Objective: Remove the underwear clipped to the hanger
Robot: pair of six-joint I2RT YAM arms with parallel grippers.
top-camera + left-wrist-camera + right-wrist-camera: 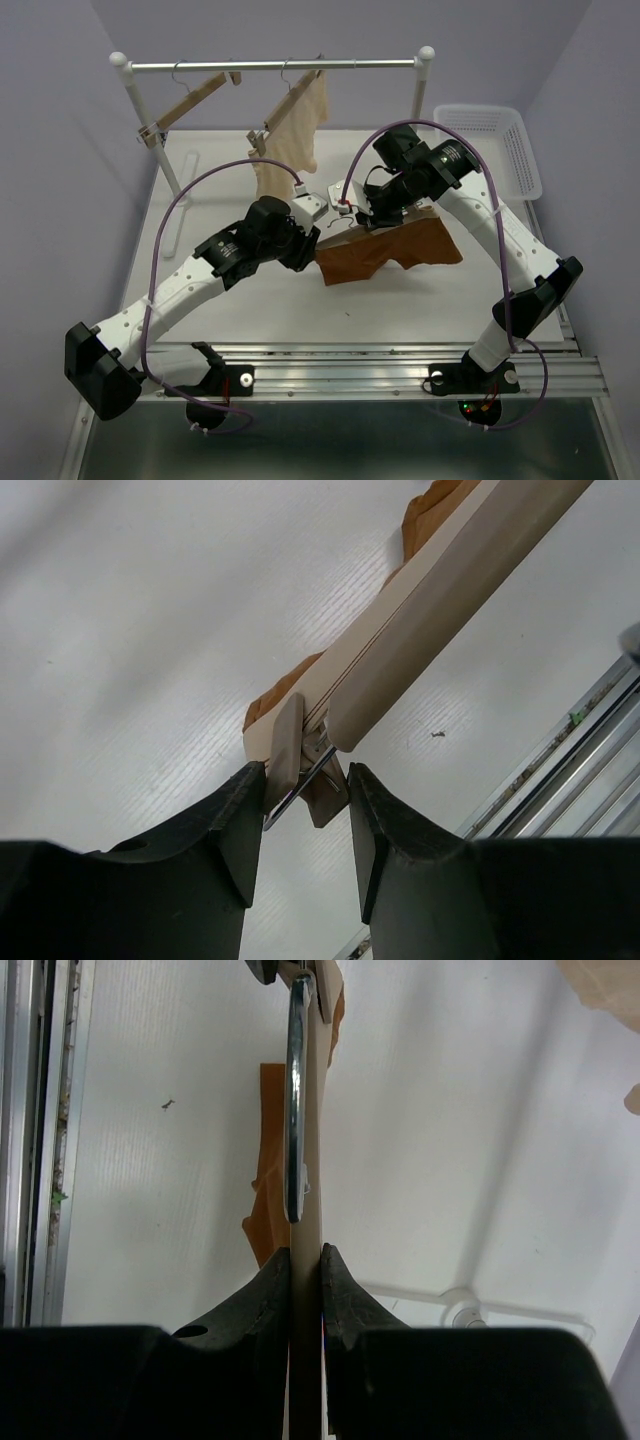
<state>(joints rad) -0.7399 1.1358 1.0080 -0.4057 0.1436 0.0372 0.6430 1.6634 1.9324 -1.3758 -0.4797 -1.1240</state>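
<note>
Unclipping was in hand. The right gripper pinched the hanger bar edge-on, jaws nearly together. The left gripper, part closed, squeezed the clip at the bar's end. The underwear draped from the bar, at 5 o'clock of the right gripper. The next move likely called for a firmer squeeze until the clip gaped, then drawing the cloth free. No writing was legible.
</note>
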